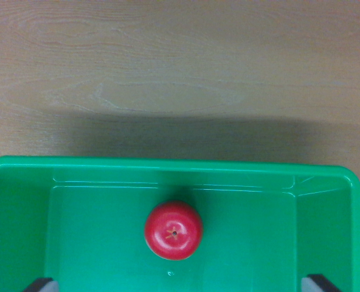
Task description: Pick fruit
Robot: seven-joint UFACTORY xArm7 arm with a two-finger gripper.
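Observation:
A red apple-like fruit (173, 230) lies on the floor of a green plastic bin (168, 164), about midway between the bin's side walls. The fruit's stem dimple faces the camera. Two dark fingertips (41, 284) of my gripper (180, 285) poke in at the bottom corners of the wrist view, far apart, one on each side of the fruit. The fingers stand open and hold nothing. The fruit sits just above the line between them and touches neither.
The bin rests on a light wooden tabletop (168, 67), which fills the upper half of the view. A broad shadow falls on the wood just beyond the bin's far rim. The bin's walls (326, 231) rise on both sides.

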